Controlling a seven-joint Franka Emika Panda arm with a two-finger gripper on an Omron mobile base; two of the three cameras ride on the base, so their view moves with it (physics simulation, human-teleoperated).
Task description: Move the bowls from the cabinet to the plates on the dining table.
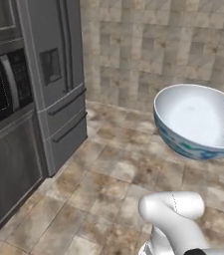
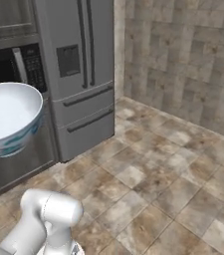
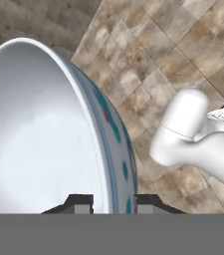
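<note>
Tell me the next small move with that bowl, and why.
Probably keep the grip and carry on toward the table. The gripper pinches the patterned bowl by its rim, in mid-air over the tile floor, with the fridge ahead and no plate to set it on.

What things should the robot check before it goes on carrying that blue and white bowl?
1. Gripper shut on the bowl's rim, one finger inside and one outside: ok.
2. Blue-patterned bowl off the floor, held up in the air: ok.
3. Bowl level: not ok, it is tilted in both base views.
4. Bowl holds nothing that could spill: ok, the pale inside looks bare.
5. Space around the bowl: ok in the left base view, with open tiled floor beneath; in the right base view it overlaps the oven front, so the gap there cannot be told.
6. Dining table and plates in sight: not ok, they are not in these pictures.
</note>
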